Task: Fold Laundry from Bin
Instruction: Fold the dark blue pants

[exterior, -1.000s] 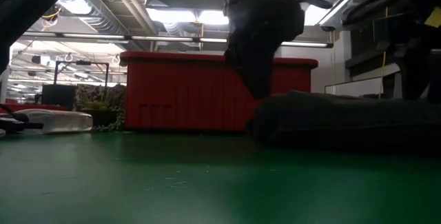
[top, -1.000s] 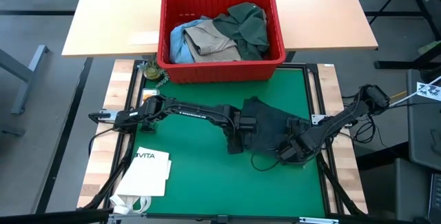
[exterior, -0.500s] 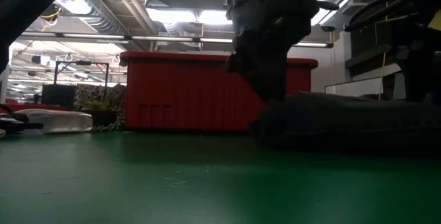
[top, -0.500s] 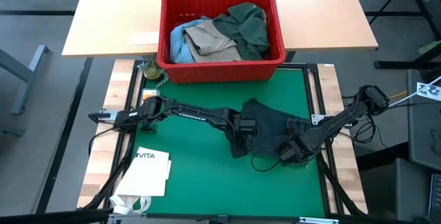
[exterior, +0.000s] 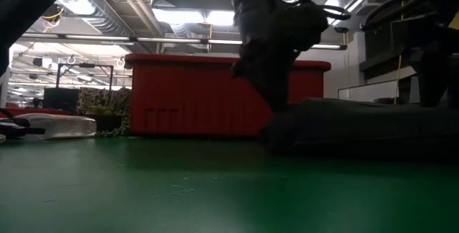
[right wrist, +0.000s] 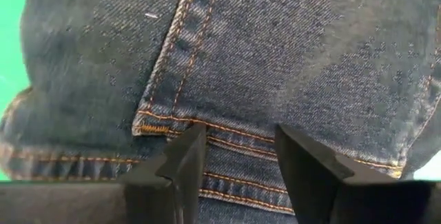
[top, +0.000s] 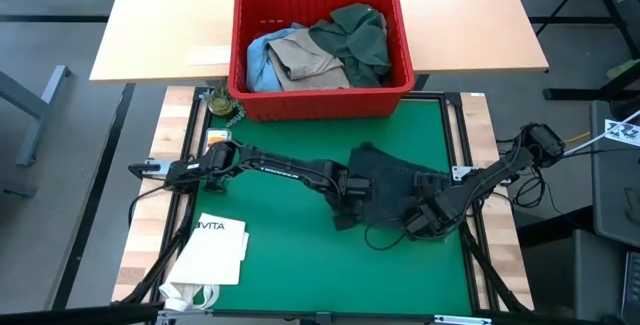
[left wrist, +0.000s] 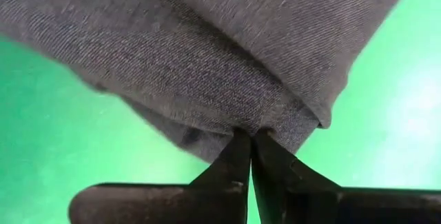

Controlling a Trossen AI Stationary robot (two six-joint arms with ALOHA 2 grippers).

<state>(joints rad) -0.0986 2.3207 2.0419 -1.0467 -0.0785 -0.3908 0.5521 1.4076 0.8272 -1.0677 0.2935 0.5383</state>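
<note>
Dark trousers [top: 395, 187] lie bunched on the green mat [top: 280, 255], in front of the red bin [top: 320, 100]. The left gripper [left wrist: 249, 141] is pinched tight on a folded edge of the trousers at their left side. The right gripper [right wrist: 238, 158] sits over the stitched seam at the right, fingers apart, nothing between them. In the bin: a green shirt [top: 355, 37], a tan garment [top: 305, 60] and light blue jeans [top: 258, 60].

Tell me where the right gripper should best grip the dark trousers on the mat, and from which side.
Probably the stitched hem edge of the dark trousers, approached from the mat's front-right, where the right gripper already sits open over it. The doubled seam looks firm, and the left gripper already pinches the opposite fold.
</note>
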